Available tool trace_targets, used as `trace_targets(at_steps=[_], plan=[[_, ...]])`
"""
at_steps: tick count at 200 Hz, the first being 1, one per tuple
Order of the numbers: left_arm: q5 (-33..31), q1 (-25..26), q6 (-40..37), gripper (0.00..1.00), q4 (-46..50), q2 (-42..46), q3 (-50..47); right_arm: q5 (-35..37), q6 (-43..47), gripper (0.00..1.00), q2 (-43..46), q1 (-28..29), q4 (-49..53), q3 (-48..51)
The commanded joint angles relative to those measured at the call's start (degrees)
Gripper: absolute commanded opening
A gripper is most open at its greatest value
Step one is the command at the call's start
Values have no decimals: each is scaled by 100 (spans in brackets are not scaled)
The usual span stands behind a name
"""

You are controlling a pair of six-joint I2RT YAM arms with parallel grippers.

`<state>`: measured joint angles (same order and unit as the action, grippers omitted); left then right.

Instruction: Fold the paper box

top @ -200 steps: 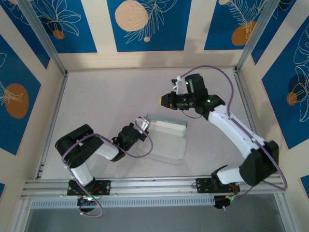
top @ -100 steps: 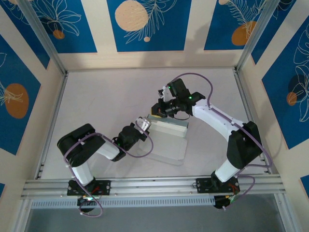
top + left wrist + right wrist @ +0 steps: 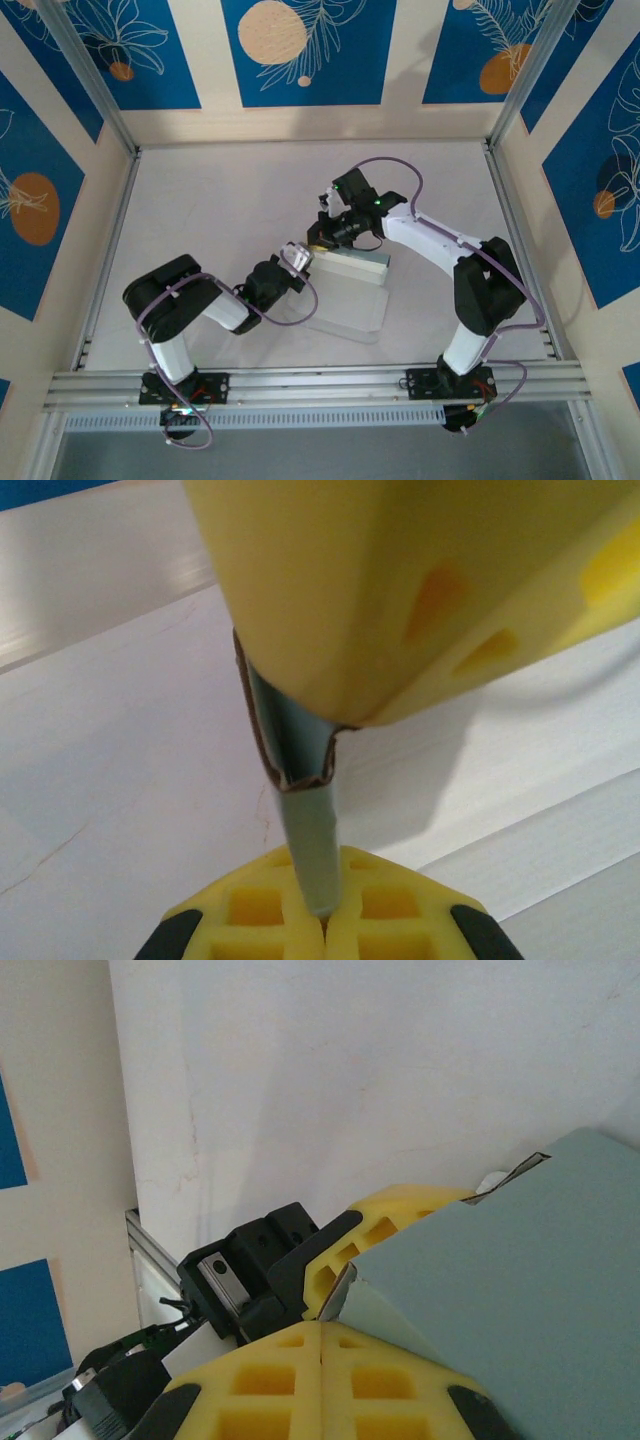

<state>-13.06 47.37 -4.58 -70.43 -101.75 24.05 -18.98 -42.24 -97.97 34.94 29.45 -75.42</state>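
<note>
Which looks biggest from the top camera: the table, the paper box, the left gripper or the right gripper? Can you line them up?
1. table, by far the largest.
2. paper box.
3. left gripper and right gripper: both tiny and about alike, so I won't rank them.

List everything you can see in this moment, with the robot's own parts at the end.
paper box: one, mint-green and white, middle of the table, one wall raised
table: one, white, under everything
wall panels: several, blue and cream with orange discs, on the far, left and right sides
rail: one, silver, near edge
cables: two, purple, one along each arm
arms: two, black and white, bases at the rail
left gripper: one, yellow fingers, shut on the box's left end
right gripper: one, yellow fingers, shut, at the box's far left corner
</note>
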Motion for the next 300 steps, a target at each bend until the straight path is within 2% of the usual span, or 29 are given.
trace_targets(at_steps=[1,72,122,134,150,182,203,241,270,286,300], plan=[[135,71,147,0,-237,-213,7,301,116,5,-246,59,359,-3],[87,81,344,0,-690,-490,-190,516,102,4,-282,111,333,168],[50,79,256,0,-324,-157,-63,440,111,7,-111,24,226,198],[35,79,236,0,-102,-25,9,325,83,11,31,-53,117,196],[5,79,204,0,224,157,112,251,118,24,279,-165,80,136],[18,79,132,0,1049,448,336,110,185,38,940,-521,143,59],[18,83,113,0,1176,503,353,167,289,45,1413,-767,320,136],[-19,79,222,24,947,652,140,316,400,46,2236,-1184,526,697],[2,79,409,42,1043,1100,23,374,470,45,2604,-1495,638,1052],[64,79,458,48,1263,1523,0,541,651,45,2694,-1551,771,1099],[158,73,456,49,1513,1968,-2,676,775,45,2711,-1586,884,1143]])
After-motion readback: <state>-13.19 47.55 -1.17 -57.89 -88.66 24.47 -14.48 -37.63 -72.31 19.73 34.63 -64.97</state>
